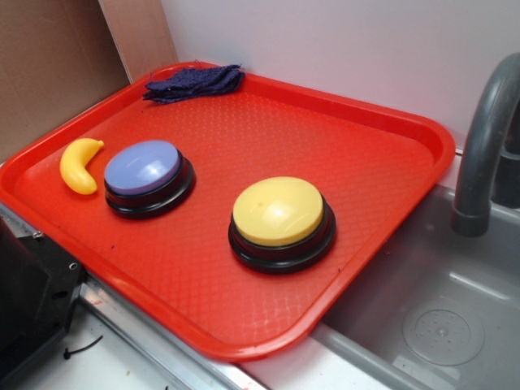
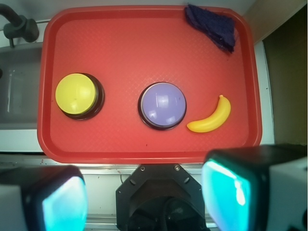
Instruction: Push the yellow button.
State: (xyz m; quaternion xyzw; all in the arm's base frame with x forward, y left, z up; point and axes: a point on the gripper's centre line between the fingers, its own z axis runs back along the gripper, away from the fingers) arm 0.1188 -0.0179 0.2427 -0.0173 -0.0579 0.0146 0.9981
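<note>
The yellow button (image 1: 279, 211), a pale-yellow dome on a black round base, sits on the red tray (image 1: 374, 162) near its front right. In the wrist view the yellow button (image 2: 76, 94) is at the tray's left. My gripper (image 2: 144, 202) hangs high above the tray's near edge. It is open and empty, with teal pads (image 2: 226, 192) wide apart at the bottom of the wrist view. It is not in the exterior view.
A lavender-blue button (image 1: 145, 169) and a small yellow toy banana (image 1: 79, 165) lie at the tray's left. A dark blue cloth (image 1: 195, 81) lies in the far corner. A grey sink (image 1: 439, 325) and faucet (image 1: 483, 146) stand right of the tray. The robot base (image 2: 161, 199) is below.
</note>
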